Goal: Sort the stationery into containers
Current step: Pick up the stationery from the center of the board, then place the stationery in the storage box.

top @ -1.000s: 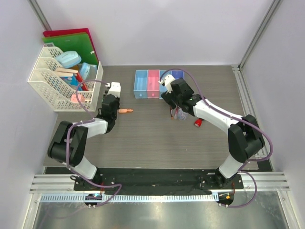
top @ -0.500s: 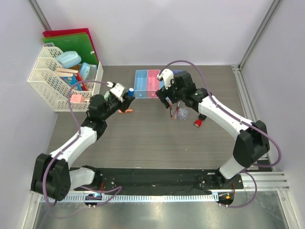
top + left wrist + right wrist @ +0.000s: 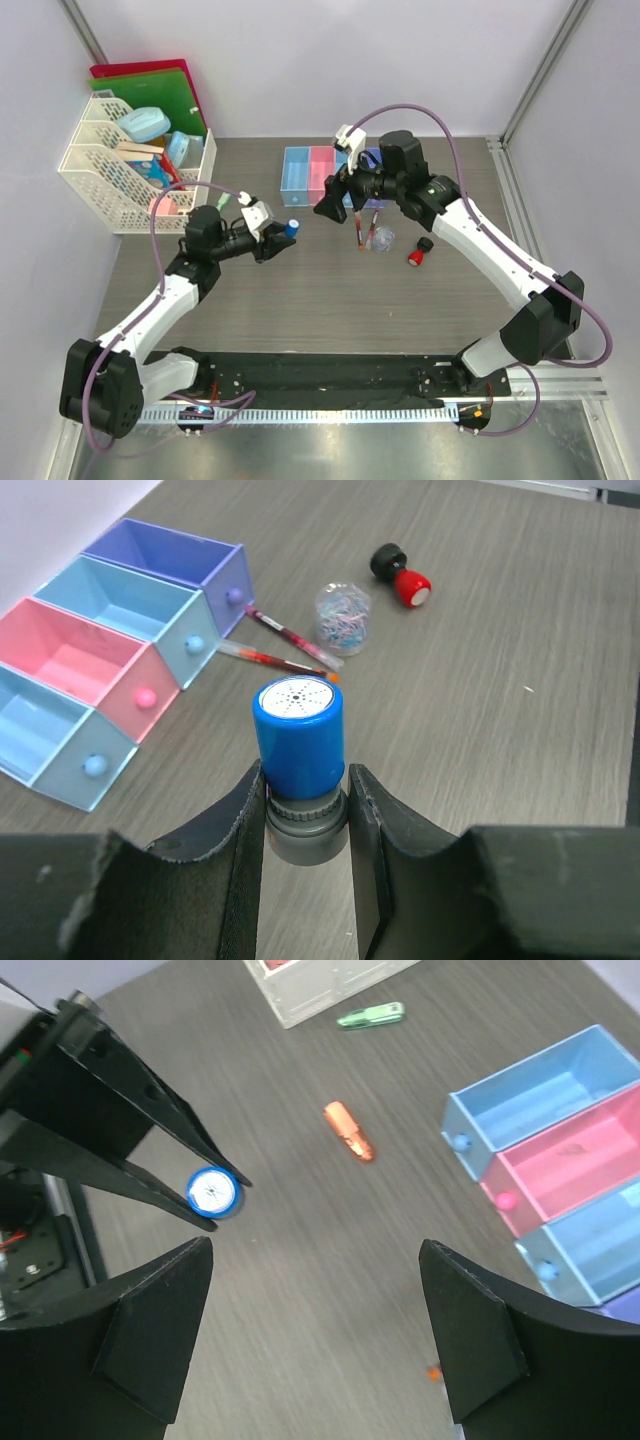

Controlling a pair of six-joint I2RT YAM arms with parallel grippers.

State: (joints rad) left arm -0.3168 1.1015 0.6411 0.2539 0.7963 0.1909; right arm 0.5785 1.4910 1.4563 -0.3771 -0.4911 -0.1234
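Note:
My left gripper (image 3: 305,820) is shut on a blue-capped stamp (image 3: 298,735), held above the table left of centre (image 3: 290,228). The four joined containers (image 3: 130,605) stand at the back: light blue, pink (image 3: 580,1160), light blue, purple-blue. In front of them lie two red-and-black pens (image 3: 290,638), a clear lump (image 3: 343,615) and a red stamp (image 3: 405,580). My right gripper (image 3: 315,1250) is open and empty, raised in front of the containers (image 3: 333,203). An orange marker (image 3: 350,1131) and a green piece (image 3: 370,1015) lie on the table to the left.
A large white lattice rack (image 3: 110,170) with boxes and red and green folders (image 3: 150,85) fills the back left corner. Metal frame posts (image 3: 545,70) and white walls close in the table's sides.
My left gripper has swung right and toward the front with the blue stamp in it. My right gripper has lifted away from the pens and turned toward the left arm.

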